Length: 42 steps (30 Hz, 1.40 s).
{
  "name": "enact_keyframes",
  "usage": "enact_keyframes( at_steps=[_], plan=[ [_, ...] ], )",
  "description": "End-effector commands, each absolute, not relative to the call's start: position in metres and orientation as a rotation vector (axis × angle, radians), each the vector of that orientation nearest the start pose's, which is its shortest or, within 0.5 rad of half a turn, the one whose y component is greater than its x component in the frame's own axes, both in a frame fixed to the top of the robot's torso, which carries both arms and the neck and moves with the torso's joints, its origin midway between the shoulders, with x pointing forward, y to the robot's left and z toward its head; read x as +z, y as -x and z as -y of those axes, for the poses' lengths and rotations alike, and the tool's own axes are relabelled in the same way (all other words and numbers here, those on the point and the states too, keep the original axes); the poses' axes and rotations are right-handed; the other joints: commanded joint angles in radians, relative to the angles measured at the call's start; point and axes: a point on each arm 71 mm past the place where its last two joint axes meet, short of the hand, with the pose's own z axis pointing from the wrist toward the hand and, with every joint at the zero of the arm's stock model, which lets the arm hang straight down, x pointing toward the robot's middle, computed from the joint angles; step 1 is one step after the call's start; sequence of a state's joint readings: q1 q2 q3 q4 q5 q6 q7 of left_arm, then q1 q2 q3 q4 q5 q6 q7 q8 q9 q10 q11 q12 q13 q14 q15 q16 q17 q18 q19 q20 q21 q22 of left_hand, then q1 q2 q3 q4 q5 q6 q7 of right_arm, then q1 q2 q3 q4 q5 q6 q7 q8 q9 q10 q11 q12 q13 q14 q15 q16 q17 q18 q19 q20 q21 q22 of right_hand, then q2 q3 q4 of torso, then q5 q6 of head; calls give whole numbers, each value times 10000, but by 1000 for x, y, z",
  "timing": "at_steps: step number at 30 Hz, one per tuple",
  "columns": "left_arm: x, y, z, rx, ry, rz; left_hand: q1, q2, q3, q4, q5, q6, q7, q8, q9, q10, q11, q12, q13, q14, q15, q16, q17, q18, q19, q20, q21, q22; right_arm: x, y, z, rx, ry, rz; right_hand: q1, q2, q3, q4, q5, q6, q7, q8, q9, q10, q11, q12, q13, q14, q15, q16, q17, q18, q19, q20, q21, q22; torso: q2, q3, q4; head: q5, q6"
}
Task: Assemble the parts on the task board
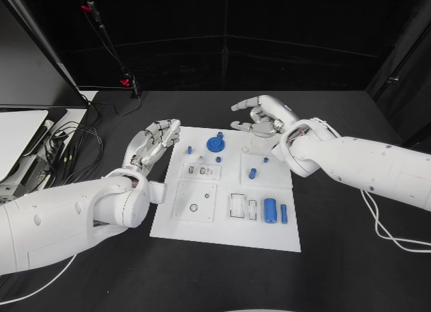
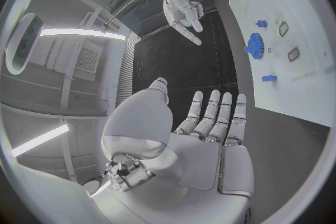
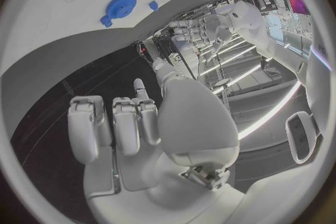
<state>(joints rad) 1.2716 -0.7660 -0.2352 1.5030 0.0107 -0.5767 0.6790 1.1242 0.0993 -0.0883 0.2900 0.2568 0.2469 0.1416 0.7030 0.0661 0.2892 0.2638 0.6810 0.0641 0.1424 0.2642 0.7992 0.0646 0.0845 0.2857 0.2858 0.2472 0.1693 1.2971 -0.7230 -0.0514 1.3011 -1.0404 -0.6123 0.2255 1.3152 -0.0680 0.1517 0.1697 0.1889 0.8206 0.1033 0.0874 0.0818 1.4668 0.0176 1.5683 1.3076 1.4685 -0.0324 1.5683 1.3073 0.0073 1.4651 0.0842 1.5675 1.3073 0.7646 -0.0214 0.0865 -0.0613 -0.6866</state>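
The task board (image 1: pixel 225 214) lies in the middle of the black table (image 1: pixel 365 273), seen from the head, with blue parts spread across it: a gear (image 1: pixel 215 143) near the far edge, a large cylinder (image 1: pixel 270 210) and a slim peg (image 1: pixel 283 214) near the front. The left hand (image 1: pixel 155 140) hovers at the board's left edge, fingers spread and empty. The right hand (image 1: pixel 263 116) hangs past the far edge, fingers loosely curled on nothing.

The left wrist view shows the left hand (image 2: pixel 210 140) flat and spread over bare table beside the board (image 2: pixel 308 28), the gear (image 2: pixel 255 45) well ahead.

The right wrist view shows the right hand (image 3: pixel 133 129), its fingers bent inward and empty, the gear (image 3: pixel 120 7) beyond.

The parts are small and close together; I judge that a broad reach could knock neighbours loose or shift the board.
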Motion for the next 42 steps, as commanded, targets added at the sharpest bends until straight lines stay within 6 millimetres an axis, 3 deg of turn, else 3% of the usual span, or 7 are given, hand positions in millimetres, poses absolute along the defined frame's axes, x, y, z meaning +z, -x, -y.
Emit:
enact_keyframes(
  at_steps=[1, 6, 12, 18, 26, 31, 42],
  plan=[
    [-177, -478, -194, -15290, 7374, -10338, 77, 51, -63, 12, 62, 21, 1559, -22, 9, 92, -6, 47, 15, 7, -5, 65, 11, 74, 9, 0, 60, 8, -122, -533, 230, 9432, -2303, -12408, -96, 48, -137, 25, -158, 340, 130, 187, 78, 1040, 116, 25, 2632, 1023, 83, 25, 2635, -73, 1057, 6, 33, 2635, -36, -15, -16, -130, 2],
    [-177, -478, -195, -15266, 7374, -10330, 85, 50, -70, 10, 67, 27, 1559, -19, 10, 98, -6, 50, 15, 11, -3, 69, 11, 76, 17, 4, 69, 12, -126, -529, 281, 8847, -2747, -13147, -38, 114, -373, 66, -634, 758, 356, 327, 139, 1040, 435, 25, 2632, 1023, 368, 25, 2635, -73, 1057, 240, 33, 2635, -58, -13, -90, -364, 68],
    [-178, -479, -196, -15221, 7367, -10320, 85, 50, -70, 10, 67, 27, 1559, -19, 10, 98, -6, 50, 15, 11, -3, 69, 11, 76, 17, 4, 69, 12, -134, -527, 324, 8077, -3189, -13503, -6, 45, -536, 75, -788, 821, 365, 319, 137, 1040, 454, 25, 2632, 1023, 404, 25, 2635, -73, 1057, 309, 33, 2635, -102, 8, -167, -674, 111],
    [-178, -479, -196, -15213, 7376, -10329, 96, 54, -78, 10, 71, 33, 1559, -16, 10, 104, -7, 54, 15, 16, -3, 73, 10, 78, 15, 7, 69, 10, -145, -527, 340, 7513, -3461, -13877, 117, 36, -574, 25, -806, 766, 352, 261, 114, 1040, 421, 25, 2632, 1023, 395, 25, 2635, -73, 1057, 330, 33, 2635, -103, 31, -167, -952, 174],
    [-179, -479, -198, -15173, 7391, -10328, 101, 58, -80, 11, 74, 35, 1559, -16, 10, 106, -7, 56, 15, 18, -3, 74, 10, 79, 20, 8, 75, 13, -171, -530, 343, 6855, -3670, -14663, 477, 106, -608, -105, -1208, 676, 206, 150, 71, 1040, 263, 25, 2632, 1023, 269, 25, 2635, -73, 1057, 251, 33, 2635, -99, 2, -130, -947, 110],
    [-180, -479, -199, -15142, 7408, -10327, 104, 62, -81, 11, 77, 37, 1559, -15, 10, 107, -7, 57, 14, 19, -3, 75, 10, 80, 17, 8, 74, 12, -188, -529, 334, 6652, -3084, -15212, 536, 55, -673, -105, -1351, 602, 149, 92, 48, 1040, 207, 25, 2632, 1023, 222, 25, 2635, -73, 1057, 207, 33, 2635, -95, 6, -167, -894, 75],
    [-180, -478, -202, -15109, 7432, -10322, 109, 66, -85, 12, 79, 38, 1559, -15, 10, 109, -7, 58, 14, 19, -3, 77, 9, 81, 25, 9, 83, 17, -197, -532, 327, 6576, -2796, -15550, 520, 44, -703, -73, -1350, 565, 151, 65, 37, 1040, 197, 25, 2632, 1023, 207, 25, 2635, -73, 1057, 191, 33, 2635, -104, 3, -137, -853, -5]
  ],
)
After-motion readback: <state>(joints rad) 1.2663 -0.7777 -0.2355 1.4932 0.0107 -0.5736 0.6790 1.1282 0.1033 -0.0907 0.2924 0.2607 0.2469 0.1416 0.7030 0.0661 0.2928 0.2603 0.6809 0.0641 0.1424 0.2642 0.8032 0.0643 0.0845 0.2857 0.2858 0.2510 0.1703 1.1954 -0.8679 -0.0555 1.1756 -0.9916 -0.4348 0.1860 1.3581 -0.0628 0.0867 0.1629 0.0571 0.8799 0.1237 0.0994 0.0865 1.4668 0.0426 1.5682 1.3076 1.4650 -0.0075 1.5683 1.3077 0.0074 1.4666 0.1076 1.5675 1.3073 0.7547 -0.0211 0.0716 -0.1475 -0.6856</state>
